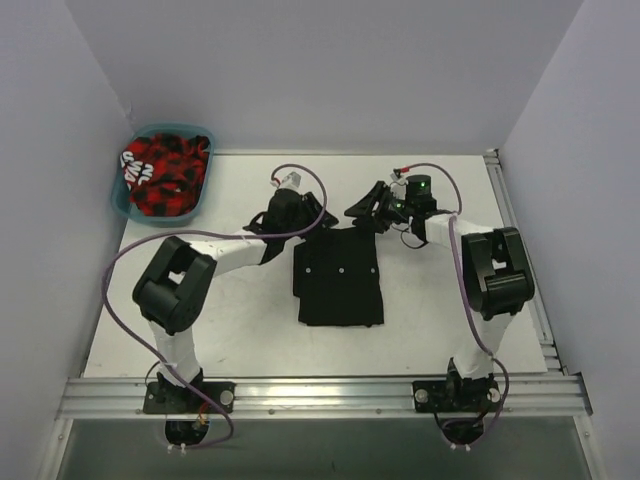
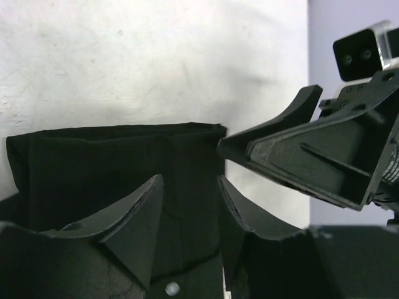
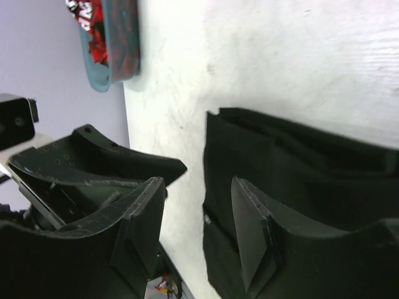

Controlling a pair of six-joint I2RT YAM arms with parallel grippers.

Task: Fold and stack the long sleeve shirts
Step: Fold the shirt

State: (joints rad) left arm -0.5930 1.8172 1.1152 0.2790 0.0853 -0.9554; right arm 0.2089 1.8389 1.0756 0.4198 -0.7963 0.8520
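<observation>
black shirt (image 1: 340,280), apparently folded, on table (image 1: 250,330)

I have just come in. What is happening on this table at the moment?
Two robot arms are working on a black shirt. It lies in the middle of the table, already folded into a compact rectangle. The left hand and the right hand are both at its far edge, side by side, fingers apart and holding no cloth. A red and black garment sits in the teal basket at the far left corner.
</observation>
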